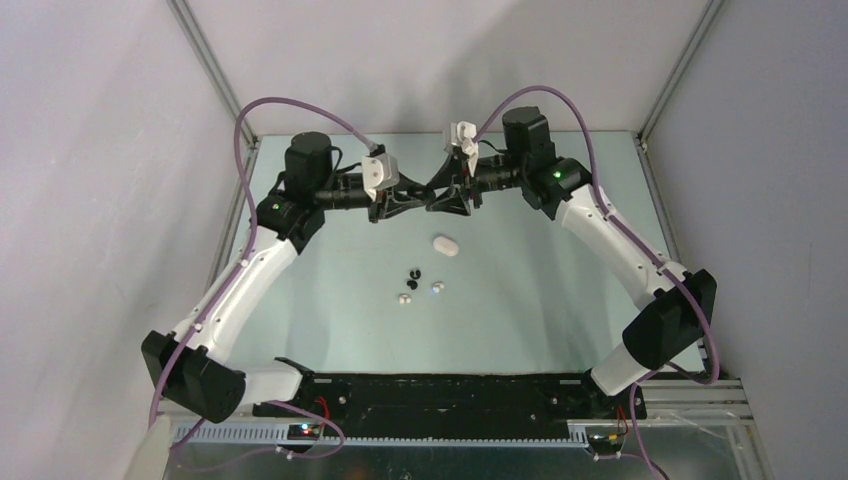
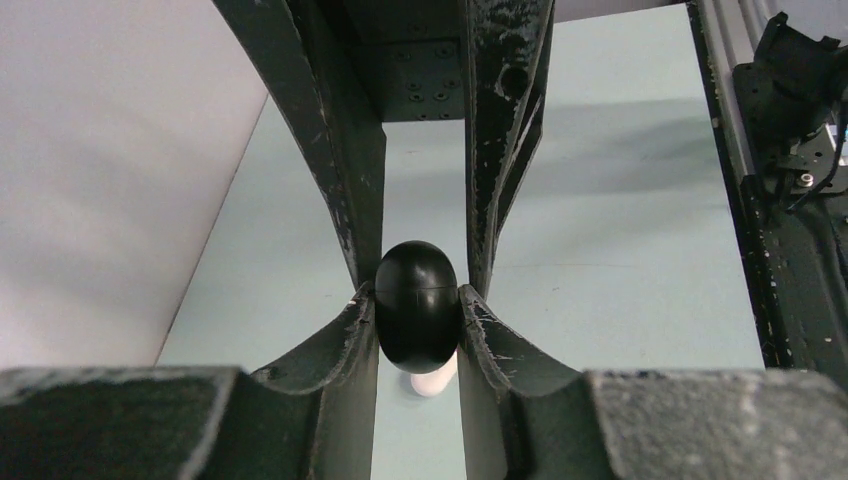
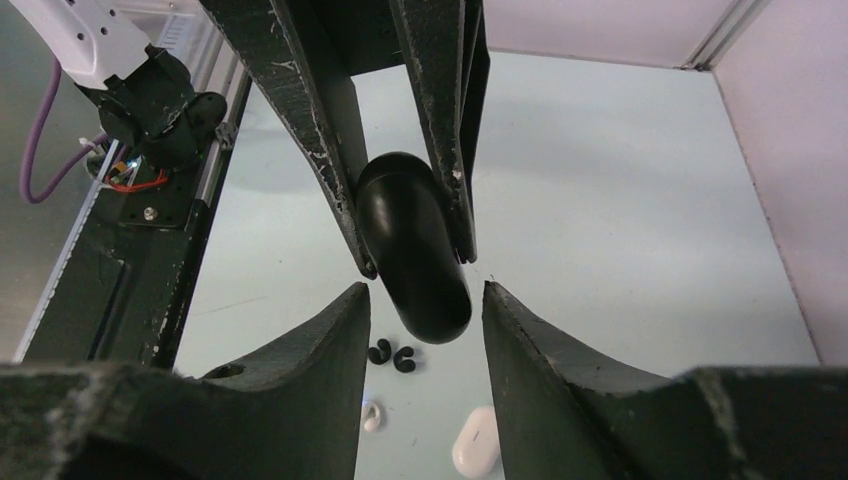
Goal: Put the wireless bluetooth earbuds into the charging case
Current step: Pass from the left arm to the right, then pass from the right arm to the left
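Note:
My left gripper point(image 1: 405, 200) point(image 2: 416, 300) is shut on a black oval charging case point(image 2: 416, 305), held in the air above the back middle of the table. My right gripper point(image 1: 450, 195) point(image 3: 427, 290) faces it, open, with its fingertips on either side of the case's free end point(image 3: 415, 250); small gaps show. On the table below lie a white oval case point(image 1: 445, 245) point(image 3: 475, 440) point(image 2: 432, 382), two black earbuds point(image 1: 413, 277) point(image 3: 392, 356) side by side, and two white earbuds point(image 1: 405, 297) point(image 1: 437, 288). One white earbud point(image 3: 372, 415) shows partly behind my right gripper's left finger.
Pale green tabletop point(image 1: 540, 290) walled on three sides, with aluminium posts at the back corners point(image 1: 212, 50). A black base strip point(image 1: 450, 395) with wiring runs along the near edge and shows in the left wrist view point(image 2: 770, 280).

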Robot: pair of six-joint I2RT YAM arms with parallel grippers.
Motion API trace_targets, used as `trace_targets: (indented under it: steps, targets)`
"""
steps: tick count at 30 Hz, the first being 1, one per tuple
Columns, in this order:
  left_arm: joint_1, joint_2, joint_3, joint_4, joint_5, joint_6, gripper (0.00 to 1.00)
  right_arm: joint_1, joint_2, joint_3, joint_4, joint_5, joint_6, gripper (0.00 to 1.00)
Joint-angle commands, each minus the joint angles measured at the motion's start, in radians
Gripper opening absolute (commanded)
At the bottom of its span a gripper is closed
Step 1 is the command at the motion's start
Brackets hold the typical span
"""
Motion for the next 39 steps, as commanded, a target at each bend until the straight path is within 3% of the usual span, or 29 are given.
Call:
trace_targets:
  steps: [1,4,8,11,15,22,29,39]
  targets:
    - [0.003,-0.012,0.05,0.02,0.05,-0.037,0.0,0.015,-0.007,-0.006,-0.015,-0.016,-0.02,0.49]
    - [0.002,-0.006,0.053,0.021,0.06,-0.049,0.0,0.025,-0.012,-0.019,-0.017,-0.001,-0.024,0.48]
    - [0.002,-0.005,0.05,0.023,0.057,-0.062,0.01,0.027,-0.018,-0.02,-0.014,0.007,-0.012,0.32]
    - [0.003,-0.005,0.043,0.023,0.029,-0.081,0.28,0.027,-0.03,-0.018,-0.035,0.034,-0.029,0.2]
    - [0.004,-0.024,0.008,0.025,-0.017,-0.074,0.48,0.033,-0.041,0.005,-0.155,0.089,-0.137,0.15]
    - [0.006,-0.054,-0.038,-0.019,-0.086,-0.017,0.6,0.067,-0.036,0.053,-0.344,0.228,-0.268,0.1]
    - [0.006,-0.04,-0.044,-0.103,-0.107,0.031,0.59,0.083,-0.026,0.072,-0.333,0.294,-0.239,0.1]
    - [0.02,0.012,-0.023,-0.105,-0.052,0.019,0.44,0.095,0.017,0.128,-0.307,0.313,-0.192,0.09]
